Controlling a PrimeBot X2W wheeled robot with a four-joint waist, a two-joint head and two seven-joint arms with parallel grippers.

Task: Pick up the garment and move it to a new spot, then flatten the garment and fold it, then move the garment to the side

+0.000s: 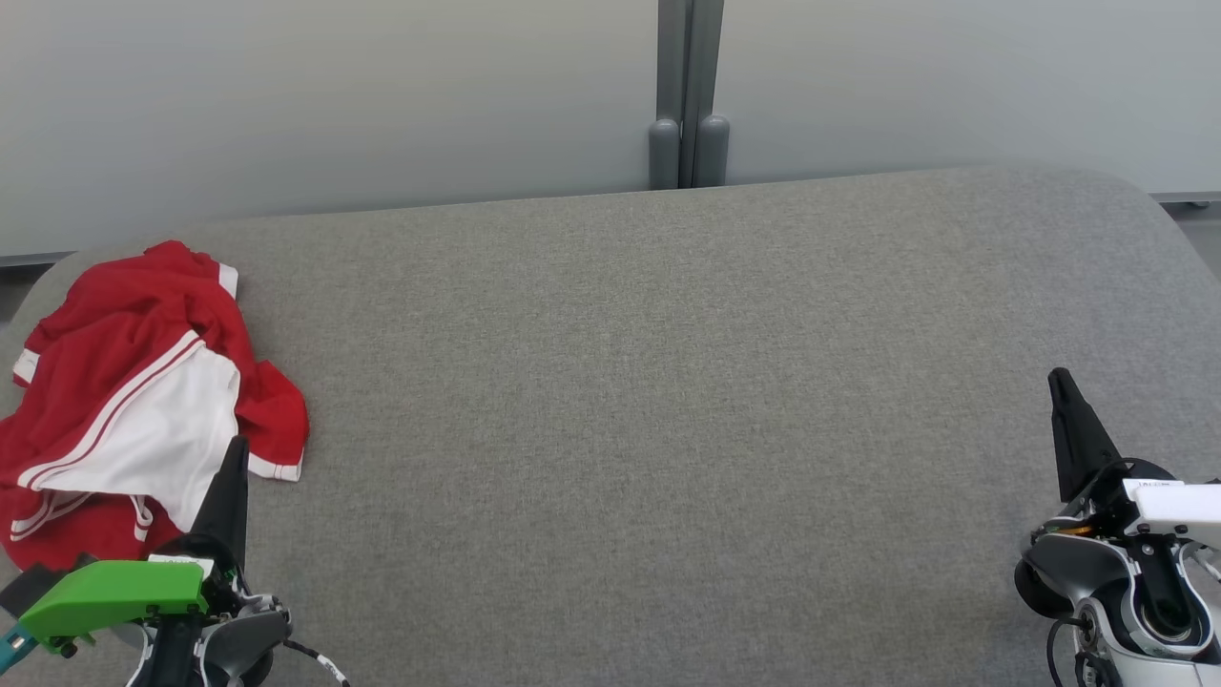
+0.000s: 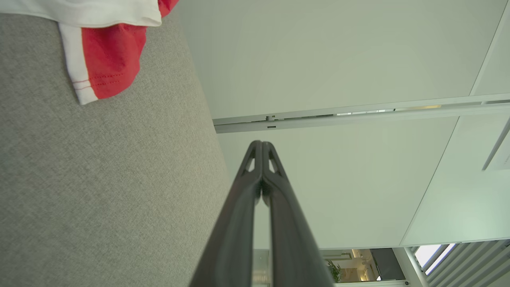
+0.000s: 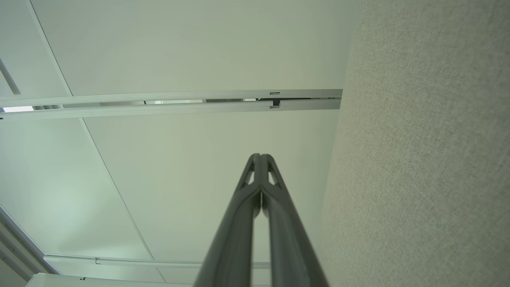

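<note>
While left claw [image 1: 237, 450] and right claw [image 1: 1059, 380] sit pressed together, empty, at the near edge of the grey counter [image 1: 668, 401], the crumpled red-and-white garment [image 1: 114, 382] lies at its left end. Pale panels [image 1: 382, 95] stand behind, and the left wrist view adds a distant plant [image 2: 334, 271].

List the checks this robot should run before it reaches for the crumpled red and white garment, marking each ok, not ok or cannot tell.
1. The garment lies beside the left gripper, at the table's left end: ok.
2. Left gripper open for a grasp: fingers pressed together, not ok.
3. Right gripper free: shut on nothing, ok.
4. Room on the grey table for a new spot: ok.
5. Garment wholly on the table: its left edge leaves the head view, cannot tell.
</note>
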